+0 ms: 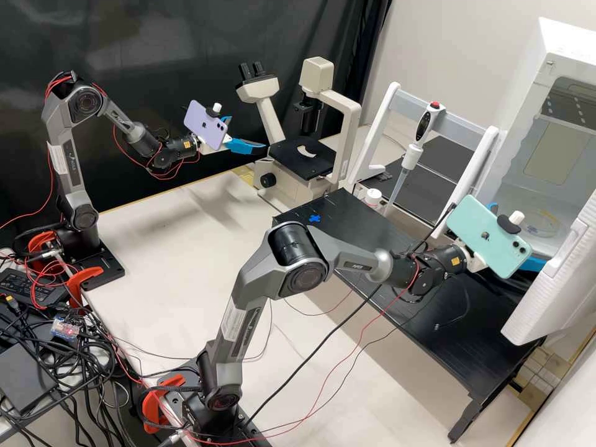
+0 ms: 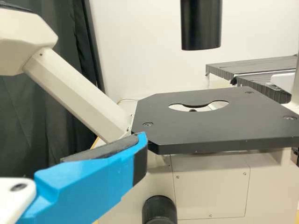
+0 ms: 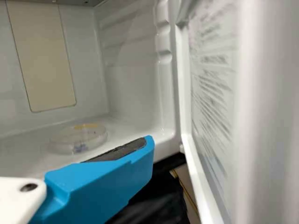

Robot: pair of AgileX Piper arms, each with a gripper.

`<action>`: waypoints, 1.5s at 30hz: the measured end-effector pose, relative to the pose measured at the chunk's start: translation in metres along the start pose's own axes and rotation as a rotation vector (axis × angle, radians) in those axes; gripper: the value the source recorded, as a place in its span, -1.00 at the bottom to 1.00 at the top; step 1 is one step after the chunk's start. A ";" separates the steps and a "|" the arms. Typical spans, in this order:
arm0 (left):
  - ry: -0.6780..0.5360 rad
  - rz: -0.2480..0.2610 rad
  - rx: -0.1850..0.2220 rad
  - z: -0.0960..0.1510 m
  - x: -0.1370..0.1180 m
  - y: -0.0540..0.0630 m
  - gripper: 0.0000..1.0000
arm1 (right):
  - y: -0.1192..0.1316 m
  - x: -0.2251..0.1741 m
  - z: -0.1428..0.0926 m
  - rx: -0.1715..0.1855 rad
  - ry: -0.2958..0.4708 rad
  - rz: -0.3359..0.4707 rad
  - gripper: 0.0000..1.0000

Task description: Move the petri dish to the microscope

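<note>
The petri dish [image 3: 79, 138] is noted flat inside the white cabinet [image 1: 528, 99], deeper than the right gripper [image 1: 520, 236], which is found spread wide at the cabinet's mouth, nearer than the left gripper [image 1: 248, 133].

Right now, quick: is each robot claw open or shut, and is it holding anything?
Left claw: open, empty, by the microscope.
Right claw: open, empty; the clear dish lies inside the white cabinet.

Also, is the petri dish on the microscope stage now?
No, the petri dish lies on the floor inside the white cabinet.
</note>
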 end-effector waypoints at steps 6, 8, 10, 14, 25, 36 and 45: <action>0.000 0.000 0.000 0.000 0.000 0.000 1.00 | -0.001 0.031 -0.012 -0.032 0.020 -0.033 1.00; 0.000 0.000 0.000 0.000 0.000 0.000 1.00 | -0.002 0.042 -0.014 -0.043 0.021 -0.045 1.00; 0.000 0.000 0.000 0.000 0.000 0.000 1.00 | -0.005 0.053 -0.016 -0.059 0.023 -0.060 1.00; 0.000 0.000 0.000 0.000 0.000 0.000 1.00 | -0.012 0.068 -0.016 -0.105 0.012 -0.089 1.00; 0.000 0.000 0.000 0.000 0.000 0.000 1.00 | -0.033 0.104 0.011 -0.164 -0.067 -0.105 1.00; 0.000 0.000 0.000 0.000 0.000 0.000 1.00 | -0.046 0.121 0.032 -0.152 -0.090 -0.103 1.00; 0.000 0.000 0.000 0.000 0.000 0.000 1.00 | -0.048 0.129 0.036 -0.172 -0.069 -0.090 1.00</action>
